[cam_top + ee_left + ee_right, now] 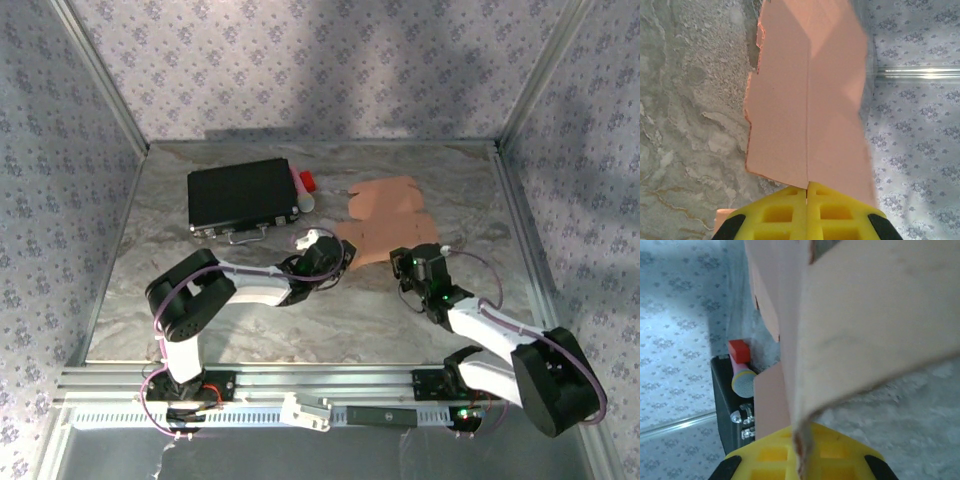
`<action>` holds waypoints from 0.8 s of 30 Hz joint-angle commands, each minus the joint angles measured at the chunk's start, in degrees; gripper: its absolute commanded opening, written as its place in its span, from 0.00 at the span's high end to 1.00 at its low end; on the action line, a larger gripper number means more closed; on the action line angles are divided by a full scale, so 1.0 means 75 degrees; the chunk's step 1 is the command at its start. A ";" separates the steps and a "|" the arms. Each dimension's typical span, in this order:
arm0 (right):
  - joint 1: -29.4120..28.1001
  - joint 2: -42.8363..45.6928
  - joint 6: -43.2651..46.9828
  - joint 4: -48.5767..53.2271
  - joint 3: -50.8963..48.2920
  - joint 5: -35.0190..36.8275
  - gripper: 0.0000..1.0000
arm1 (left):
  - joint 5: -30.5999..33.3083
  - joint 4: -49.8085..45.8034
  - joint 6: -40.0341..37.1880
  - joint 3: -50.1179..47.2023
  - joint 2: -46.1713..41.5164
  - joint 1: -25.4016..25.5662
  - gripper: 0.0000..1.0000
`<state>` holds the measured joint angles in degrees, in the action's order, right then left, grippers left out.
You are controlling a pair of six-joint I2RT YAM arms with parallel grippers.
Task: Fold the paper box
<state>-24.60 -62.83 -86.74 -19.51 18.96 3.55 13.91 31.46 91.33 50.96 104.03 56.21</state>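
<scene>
We're seeing the paper box caught at both sides — left jaws clenching its left edge, right jaws its near flap.

Things on the table being counted by kind

One salmon-orange paper box is being counted, as a single die-cut sheet. One black case is being counted, and one red block and one toy microphone are being tallied as well. Two robot arms are being counted, the left arm and the right arm, and two grippers with them: one left gripper and one right gripper. One table is being counted.
</scene>
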 commanded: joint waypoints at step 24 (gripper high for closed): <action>0.0514 0.1599 0.3057 0.5803 0.5552 -0.1262 1.00 | 0.0429 -0.6858 -0.4118 -0.0057 -0.6006 -0.1567 0.43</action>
<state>-20.08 -51.75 -67.57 17.76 56.31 -4.03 15.46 -12.58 63.99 51.68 61.82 45.63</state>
